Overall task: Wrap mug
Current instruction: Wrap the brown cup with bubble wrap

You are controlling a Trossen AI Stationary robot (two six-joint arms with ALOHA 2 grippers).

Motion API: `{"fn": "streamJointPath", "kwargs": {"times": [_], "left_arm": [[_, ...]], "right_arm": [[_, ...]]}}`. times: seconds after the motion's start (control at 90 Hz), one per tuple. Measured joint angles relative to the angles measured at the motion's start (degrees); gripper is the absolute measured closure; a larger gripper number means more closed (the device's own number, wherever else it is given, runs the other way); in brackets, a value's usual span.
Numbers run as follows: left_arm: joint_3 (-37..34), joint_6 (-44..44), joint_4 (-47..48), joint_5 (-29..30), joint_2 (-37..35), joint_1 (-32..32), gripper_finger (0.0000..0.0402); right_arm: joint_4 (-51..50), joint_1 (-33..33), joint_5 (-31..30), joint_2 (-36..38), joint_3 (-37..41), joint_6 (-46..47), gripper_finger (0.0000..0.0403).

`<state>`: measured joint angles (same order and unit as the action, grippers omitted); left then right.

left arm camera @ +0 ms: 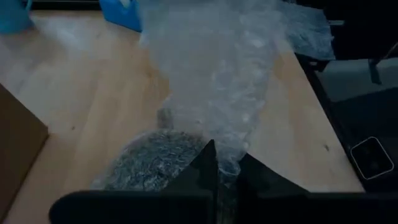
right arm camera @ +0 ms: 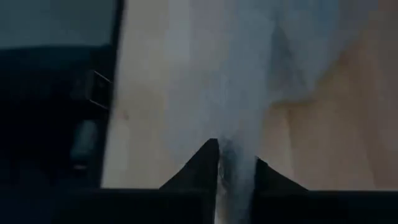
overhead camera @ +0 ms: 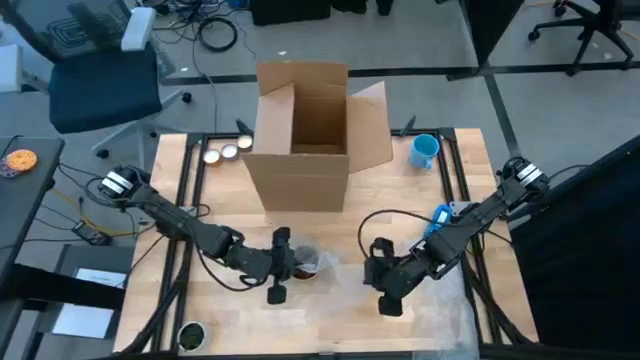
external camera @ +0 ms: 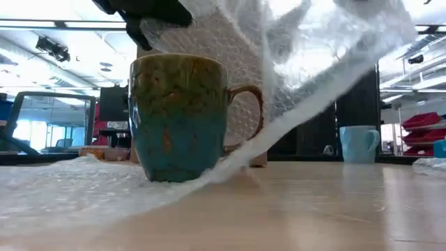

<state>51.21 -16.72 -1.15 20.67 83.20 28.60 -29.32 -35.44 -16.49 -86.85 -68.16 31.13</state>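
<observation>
Your left gripper has its jaws nearly closed, pinching an edge of the bubble wrap just above the mug. Your right gripper is clenched the same way on the sheet's other end, holding it off the table. In the low view the wrap rises in a slope from the tabletop past the mug's handle side, and part of it lies flat under and in front of the mug. The mug, teal and brown, stands upright near the front middle of the table, between your two grippers. Behind it the cardboard box stands with its flaps open; you cannot tell what is inside. A light blue cup stands right of the box, well apart from the mug.
</observation>
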Motion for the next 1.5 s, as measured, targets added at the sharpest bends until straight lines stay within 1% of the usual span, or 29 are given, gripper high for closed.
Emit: {"fn": "streamJointPath", "kwargs": {"times": [0.133, 0.256, 0.389, 0.589, 0.644, 0.778, 0.967, 1.2, 1.333, 1.411, 1.456, 1.5], "left_arm": [[0.01, -0.01, 0.22, 0.02, 0.00, 0.02, 0.0395], [-0.01, -0.04, 0.45, 0.07, 0.00, 0.02, 0.0380], [0.01, -1.47, 1.73, 0.22, 0.00, 0.02, 0.0354], [0.01, -3.20, 3.93, 0.02, 0.00, 0.02, 0.0307], [0.01, -3.22, 4.11, -1.70, 0.00, 0.02, 0.0297], [0.01, -3.23, 4.75, -8.35, -0.08, 0.02, 0.0285], [0.01, -6.53, 8.11, -11.71, -2.27, 0.04, 0.0284], [0.01, -12.07, 16.27, -17.38, -6.78, 0.08, 0.0284], [0.01, -13.49, 21.30, -17.86, -10.59, 0.31, 0.0284], [0.01, -11.72, 22.50, -17.41, -13.16, 0.46, 0.0284], [0.01, -9.23, 22.31, -15.19, -14.74, 0.52, 0.0284], [0.01, -6.51, 21.37, -9.98, -16.04, 0.52, 0.0284]], "right_arm": [[3.13, 0.38, 0.15, 0.00, 0.00, -1.98, 0.0403], [4.07, 1.28, -0.01, 0.00, 0.00, -3.42, 0.0403], [4.86, 2.54, -0.55, -0.15, 0.00, -4.86, 0.0403], [9.70, 4.06, -0.66, -0.15, 0.00, -9.23, 0.0403], [10.58, 4.39, -0.61, -0.15, 0.00, -10.21, 0.0403], [10.39, 5.22, -0.39, -0.17, 0.00, -10.40, 0.0403], [10.40, 5.57, -0.31, -0.20, 0.00, -10.40, 0.0403], [10.38, 5.58, -0.28, -0.20, 0.00, -10.38, 0.0403], [10.36, 5.59, 0.03, -0.22, 0.00, -10.38, 0.0403], [10.36, 5.57, 0.30, -0.22, 0.00, -10.37, 0.0403], [10.36, 5.58, 0.62, -0.22, 0.00, -10.38, 0.0403], [10.37, 5.60, 1.16, -0.22, 0.00, -10.40, 0.0403]]}}
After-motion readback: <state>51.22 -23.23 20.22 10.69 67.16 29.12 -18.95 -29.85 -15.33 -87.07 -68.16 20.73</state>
